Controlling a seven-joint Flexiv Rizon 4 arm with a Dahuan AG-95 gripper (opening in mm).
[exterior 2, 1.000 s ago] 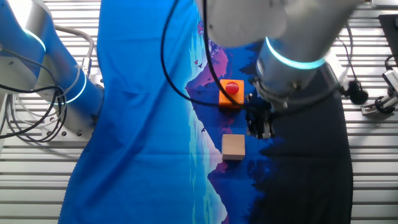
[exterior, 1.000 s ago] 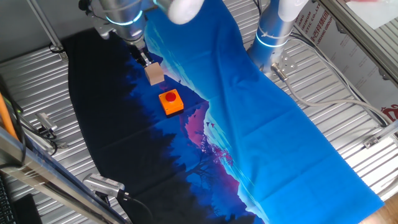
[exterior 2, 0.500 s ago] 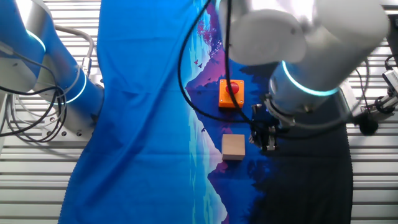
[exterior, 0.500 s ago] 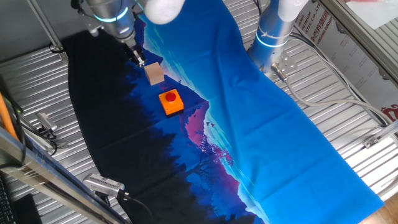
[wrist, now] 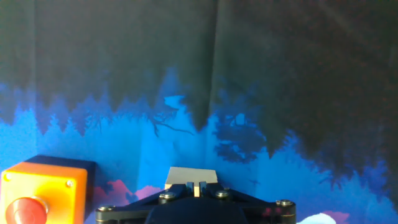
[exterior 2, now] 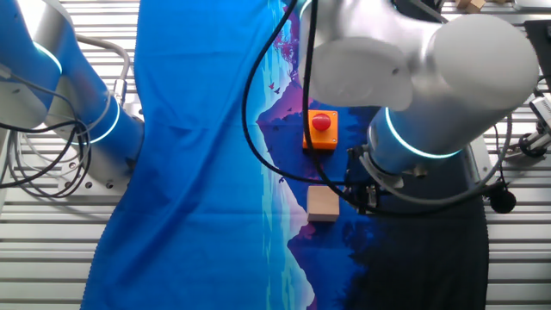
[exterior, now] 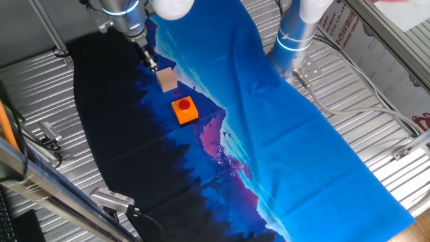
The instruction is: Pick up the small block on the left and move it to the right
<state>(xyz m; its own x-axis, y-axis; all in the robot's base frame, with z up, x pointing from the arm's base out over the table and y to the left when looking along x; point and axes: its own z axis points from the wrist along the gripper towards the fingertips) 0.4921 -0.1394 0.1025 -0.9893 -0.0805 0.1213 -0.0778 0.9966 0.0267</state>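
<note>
While a printed cloth (exterior: 289, 134) in blue, purple and black covers most of the ribbed metal table (exterior: 376, 94), only 2 blocks sit on it, close together near the boundary between its blue and black areas. This cloth gives both a flat, soft bed, so neither is tilted. Above them hangs the robot arm (exterior 2: 430, 77), its bulk hiding much of the cloth in the other fixed view. Its gripper (exterior: 150, 62) sits low, just beside the small block (exterior: 167, 81) on the black side, not around it. The fingers are nearly together, though they are small and dark in both fixed views.

Next in size is the orange block (exterior 2: 320, 130) with its red round top, standing apart from the tan cube and clear of the arm. Smallest is the small block itself, upright on the cloth, untouched and not yet lifted. I judge the hand is offset to line up before straddling it.
</note>
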